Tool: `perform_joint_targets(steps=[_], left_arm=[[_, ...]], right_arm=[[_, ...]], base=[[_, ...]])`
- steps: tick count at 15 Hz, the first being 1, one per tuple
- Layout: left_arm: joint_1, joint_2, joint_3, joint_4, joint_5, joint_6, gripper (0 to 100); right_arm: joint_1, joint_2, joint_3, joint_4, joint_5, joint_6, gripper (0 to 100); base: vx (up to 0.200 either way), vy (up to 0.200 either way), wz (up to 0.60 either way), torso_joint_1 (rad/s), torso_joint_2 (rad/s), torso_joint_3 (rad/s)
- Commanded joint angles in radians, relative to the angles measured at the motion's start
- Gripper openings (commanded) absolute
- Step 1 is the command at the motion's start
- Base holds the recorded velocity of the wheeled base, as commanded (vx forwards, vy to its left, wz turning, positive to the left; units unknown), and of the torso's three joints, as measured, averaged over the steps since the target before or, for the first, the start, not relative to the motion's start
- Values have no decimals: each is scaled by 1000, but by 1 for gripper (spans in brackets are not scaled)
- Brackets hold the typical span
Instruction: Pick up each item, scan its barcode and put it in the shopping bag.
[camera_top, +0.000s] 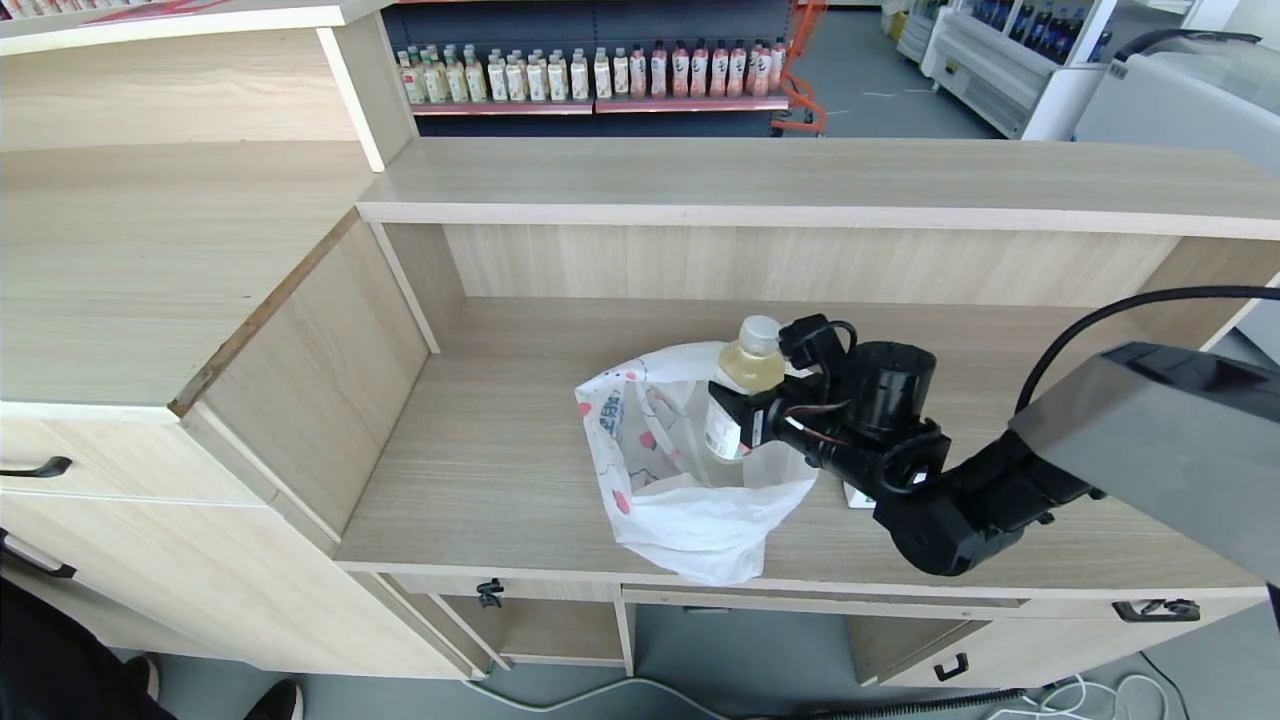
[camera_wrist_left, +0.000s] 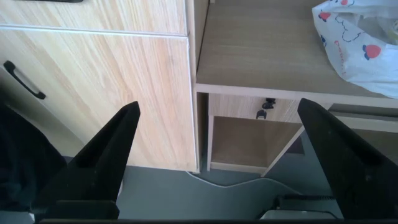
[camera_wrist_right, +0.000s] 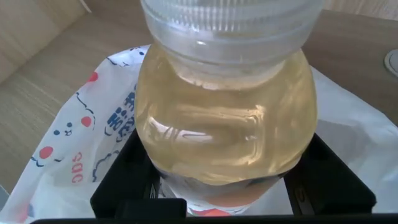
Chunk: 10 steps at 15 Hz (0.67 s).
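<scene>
My right jaws are clenched on the bottle (camera_top: 745, 385), gripping it around the middle of its body, below the shoulder, one on each side. The bottle stands upright with pale yellow drink in it. It hangs over the open mouth of the bag (camera_top: 680, 480), which sits slumped on the counter (camera_top: 480, 470) near the front edge. From the head view the bottle's lower half looks to be already inside the bag's rim, though I cannot tell whether its base rests on anything. In my right wrist view the printed plastic spreads out below and around the bottle.

My left jaws are released and spread wide, with nothing between them. They hang above counter height, off the counter's front corner, well apart from the bag.

I judge the step in hand to be the bagging of this bottle — whether its barcode has been scanned I cannot tell from here. The next move calls for lowering it straight down through the mouth until it is supported, then letting go and lifting clear. The bag is soft and its rim sags, so the bottle could catch a fold or tip over once released — a slow, upright descent seems wise.
</scene>
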Motion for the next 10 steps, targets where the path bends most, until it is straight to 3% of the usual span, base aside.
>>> perform_joint_targets(steps=[1,10], left_arm=[[0,0,0,0,0,0,100],[0,0,0,0,2,0,100]], right_arm=[[-3,86,-77,2,18,-2,0],[-9,275,-303,5,54,-97,0]], base=[[0,0,0,0,0,0],[0,0,0,0,0,0]])
